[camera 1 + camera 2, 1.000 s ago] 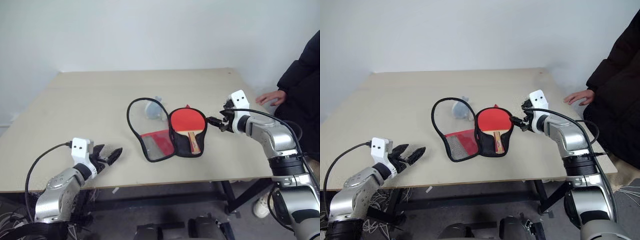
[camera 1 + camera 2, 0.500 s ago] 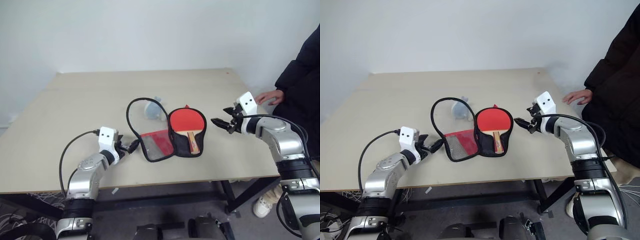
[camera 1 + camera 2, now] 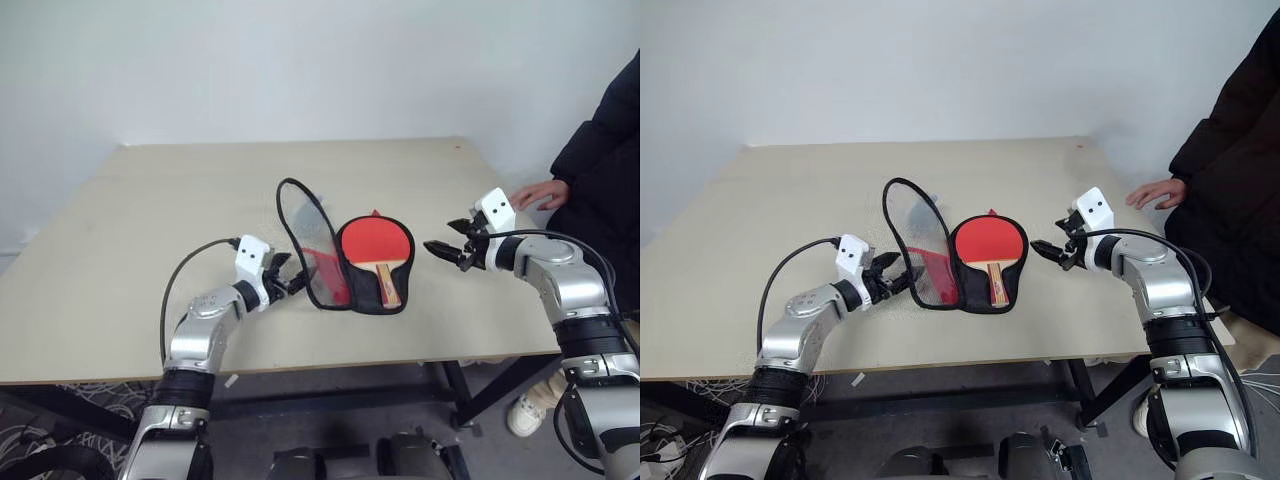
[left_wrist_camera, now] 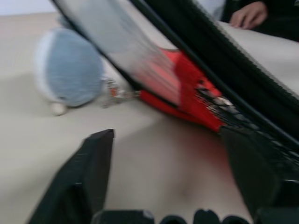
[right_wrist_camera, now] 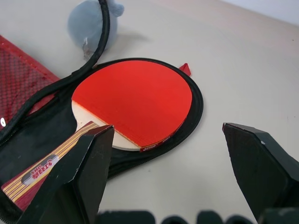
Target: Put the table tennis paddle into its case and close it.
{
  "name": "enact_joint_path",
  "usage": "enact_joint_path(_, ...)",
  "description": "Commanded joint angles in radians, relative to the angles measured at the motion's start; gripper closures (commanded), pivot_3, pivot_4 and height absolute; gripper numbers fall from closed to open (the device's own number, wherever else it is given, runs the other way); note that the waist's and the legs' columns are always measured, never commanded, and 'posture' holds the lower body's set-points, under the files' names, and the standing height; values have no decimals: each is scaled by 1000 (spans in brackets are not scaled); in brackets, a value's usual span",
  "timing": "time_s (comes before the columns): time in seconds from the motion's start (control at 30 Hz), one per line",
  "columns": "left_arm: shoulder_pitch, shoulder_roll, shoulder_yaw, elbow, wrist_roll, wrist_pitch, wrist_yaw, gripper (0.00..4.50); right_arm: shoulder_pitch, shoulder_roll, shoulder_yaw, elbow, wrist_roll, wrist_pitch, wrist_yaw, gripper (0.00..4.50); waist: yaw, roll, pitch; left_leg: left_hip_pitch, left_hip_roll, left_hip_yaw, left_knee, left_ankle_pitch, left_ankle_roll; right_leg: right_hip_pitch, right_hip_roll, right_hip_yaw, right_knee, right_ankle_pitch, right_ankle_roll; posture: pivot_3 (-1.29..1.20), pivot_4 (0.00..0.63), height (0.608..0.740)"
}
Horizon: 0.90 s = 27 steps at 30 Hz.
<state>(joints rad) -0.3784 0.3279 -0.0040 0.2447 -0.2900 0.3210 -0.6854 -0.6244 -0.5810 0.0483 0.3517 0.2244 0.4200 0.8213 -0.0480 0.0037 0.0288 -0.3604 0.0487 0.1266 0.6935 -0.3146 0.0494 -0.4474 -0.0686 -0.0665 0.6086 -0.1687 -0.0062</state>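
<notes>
1. Left gripper [image 3: 283,281]: fingers parted, one finger [image 4: 261,172] under the raised flap's edge; whether it grips, cannot tell.
2. Case [image 3: 305,245]: just right of the left gripper, clear flap tilted up, black back flat on the table [image 3: 150,200].
3. Table tennis paddle [image 3: 373,244]: red face up on the case back, handle toward the table's near edge.
4. Right gripper [image 3: 447,243]: fingers wide, empty, just right of the paddle, apart from it.
5. Grey-blue round object [image 5: 88,21]: beyond the case.
6. Person's hand [image 3: 540,192]: far right table edge.

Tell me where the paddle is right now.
The paddle lies red face up in the open case's black half mid-table, between the left gripper and right gripper.
</notes>
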Motion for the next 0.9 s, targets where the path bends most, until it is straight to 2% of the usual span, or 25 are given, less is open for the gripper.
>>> enact_joint_path(0.03, -55, -27, -25, -26, -6, 1, -19, 2066, -42, -30, -36, 7, -7, -32, 13, 486, 1, 0, 0, 0, 0, 0, 0, 0, 0, 0, 0, 0, 0, 0, 0, 0, 0, 740)
enact_joint_path(0.07, -65, -37, -32, -24, -5, 3, -21, 2285, -44, -33, -37, 12, -8, -35, 13, 486, 1, 0, 0, 0, 0, 0, 0, 0, 0, 1, 0, 0, 0, 0, 0, 0, 0, 740)
enact_joint_path(0.1, -76, -48, -41, -19, -1, 3, -23, 2689, -47, -35, -39, 18, -9, -37, 15, 486, 2, 0, 0, 0, 0, -1, 1, 0, 1, 1, 0, 0, 0, 0, 0, 0, 0, 740)
enact_joint_path(0.17, -95, -68, -56, -10, 6, 2, -23, 3047, -50, -40, -44, 27, -8, -38, 14, 486, 2, 0, 0, 0, 0, -1, 2, 0, 1, 1, 0, 0, 0, 0, 0, 0, 0, 740)
enact_joint_path(0.33, -144, -117, -98, 26, 23, 0, -25, 4328, -65, -53, -59, 61, -16, -51, 13, 486, 1, 0, 0, 0, -1, -1, 2, 0, 2, 2, 0, 0, 0, 0, 0, 0, 0, 740)
enact_joint_path(0.37, -149, -123, -104, 30, 25, 0, -25, 4449, -68, -55, -62, 66, -19, -54, 13, 486, 0, 0, 0, 0, -1, -1, 2, 0, 2, 2, 0, 0, 0, 0, 0, 0, 0, 740)
enact_joint_path(0.53, -163, -148, -125, 39, 51, 22, 4, 4449, -97, -74, -76, 115, -36, -74, 6, 486, 0, 0, 0, 0, -1, -1, 2, 0, 3, 1, 0, 0, 0, 0, 0, 0, 0, 740)
enact_joint_path(0.67, -135, -135, -102, -11, 32, 106, 29, 4449, -103, -78, -78, 127, -38, -76, 6, 486, -1, 0, 0, 0, -1, -1, 3, -2, 7, 1, 0, 0, 0, 1, 0, 0, 0, 740)
enact_joint_path(0.83, -75, -101, -1, -152, -117, 325, 21, 4449, -92, -73, -79, 117, -42, -74, 9, 486, -2, 0, 0, 0, 0, -1, 3, -2, 6, 1, 0, 1, 1, 1, 0, 0, 0, 740)
enact_joint_path(0.9, -51, -83, 36, -165, -166, 390, 14, 4102, -88, -68, -77, 113, -42, -72, 8, 486, -1, 0, 0, 0, 0, -1, 3, -2, 6, 1, 0, 1, 1, 1, 0, 0, 0, 740)
